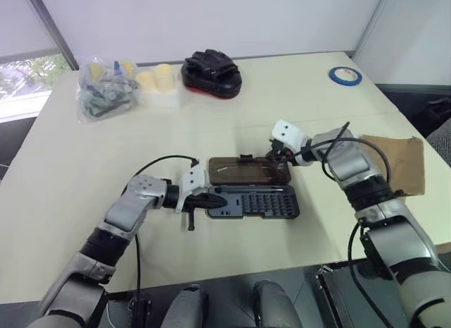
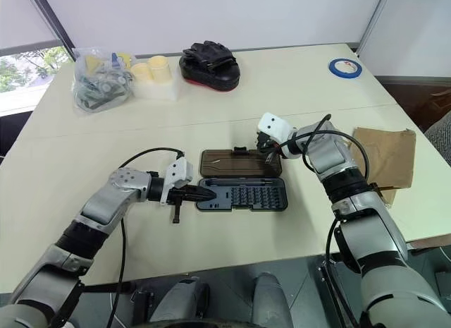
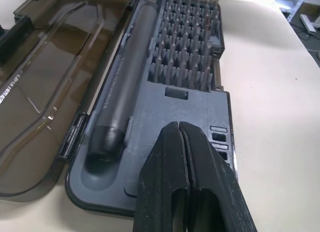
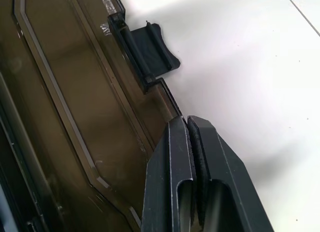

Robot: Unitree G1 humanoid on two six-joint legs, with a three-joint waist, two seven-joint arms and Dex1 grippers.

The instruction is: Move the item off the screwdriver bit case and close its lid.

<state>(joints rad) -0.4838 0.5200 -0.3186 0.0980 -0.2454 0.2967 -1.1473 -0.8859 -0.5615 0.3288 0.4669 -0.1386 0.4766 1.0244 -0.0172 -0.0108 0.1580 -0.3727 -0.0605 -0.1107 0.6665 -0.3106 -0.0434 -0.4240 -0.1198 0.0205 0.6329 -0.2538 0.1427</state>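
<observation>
The screwdriver bit case lies open in the middle of the table. Its dark grey tray (image 1: 255,202) holds rows of bits and a driver handle (image 3: 122,87). The smoky brown lid (image 1: 248,171) is folded flat on the far side, with its black latch tab (image 4: 152,47) on the outer edge. My left gripper (image 1: 213,201) is shut with nothing in it, its tips (image 3: 179,129) over the tray's left end. My right gripper (image 4: 187,123) is shut and empty at the lid's far right edge, near the tab. The item, a tan paper bag (image 1: 394,162), lies flat at the table's right edge, apart from the case.
At the back of the table stand a black-and-red mitt (image 1: 211,73), a clear plastic bag of parts (image 1: 106,94) and yellow cylinders in a white holder (image 1: 158,81). A blue tape roll (image 1: 344,75) lies far right. Bare tabletop (image 1: 84,159) surrounds the case.
</observation>
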